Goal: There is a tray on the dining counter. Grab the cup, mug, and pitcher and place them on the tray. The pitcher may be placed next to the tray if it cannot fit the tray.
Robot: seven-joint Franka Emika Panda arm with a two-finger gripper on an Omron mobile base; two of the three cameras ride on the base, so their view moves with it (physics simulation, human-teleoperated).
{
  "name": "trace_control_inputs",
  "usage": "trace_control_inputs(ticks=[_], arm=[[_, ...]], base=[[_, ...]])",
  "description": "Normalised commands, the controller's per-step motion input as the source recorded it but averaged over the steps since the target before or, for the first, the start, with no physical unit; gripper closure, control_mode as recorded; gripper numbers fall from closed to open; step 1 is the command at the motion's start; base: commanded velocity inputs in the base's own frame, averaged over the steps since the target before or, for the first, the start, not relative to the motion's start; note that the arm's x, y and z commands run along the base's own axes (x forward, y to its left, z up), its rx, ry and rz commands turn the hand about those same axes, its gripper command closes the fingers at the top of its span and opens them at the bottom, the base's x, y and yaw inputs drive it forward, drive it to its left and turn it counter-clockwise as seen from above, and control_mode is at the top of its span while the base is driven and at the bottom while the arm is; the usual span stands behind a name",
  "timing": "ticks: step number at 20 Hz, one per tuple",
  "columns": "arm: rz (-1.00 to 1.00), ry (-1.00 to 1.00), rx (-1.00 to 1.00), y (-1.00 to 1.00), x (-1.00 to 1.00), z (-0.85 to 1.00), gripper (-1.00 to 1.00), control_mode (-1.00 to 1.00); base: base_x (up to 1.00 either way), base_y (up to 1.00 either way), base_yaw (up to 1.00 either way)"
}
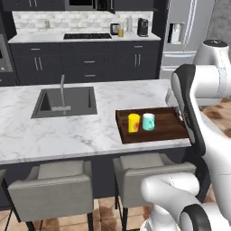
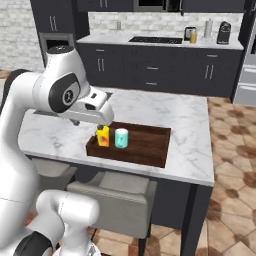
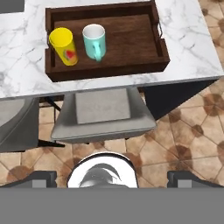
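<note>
Two vessels, cup (image 3: 64, 46) and mug (image 3: 95, 41), on tray (image 3: 131, 33) | arm raised above stools | gripper (image 3: 111, 178) released, empty

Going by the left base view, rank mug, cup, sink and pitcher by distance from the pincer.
1. Mug and cup: side by side on the tray, ahead of the open pincer; too close to call.
2. Sink: farther left.
3. Pitcher: on the back counter.
</note>
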Motion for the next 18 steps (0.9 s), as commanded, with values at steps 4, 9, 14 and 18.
trace_control_inputs(ticks=[4, 9, 14, 18], arm=[[0.0, 0.0, 0.0, 0.0, 0.0, 0.0, -1.0, 1.0], [0.0, 0.0, 0.0, 0.0, 0.0, 0.0, -1.0, 1.0], [0.0, 0.0, 0.0, 0.0, 0.0, 0.0, -1.0, 1.0], [0.0, 0.0, 0.0, 0.0, 0.0, 0.0, -1.0, 1.0]], base=[[-0.58, -0.84, 0.0], [-0.74, -1.0, 0.0], [-0.58, -1.0, 0.0], [-0.33, -1.0, 0.0]])
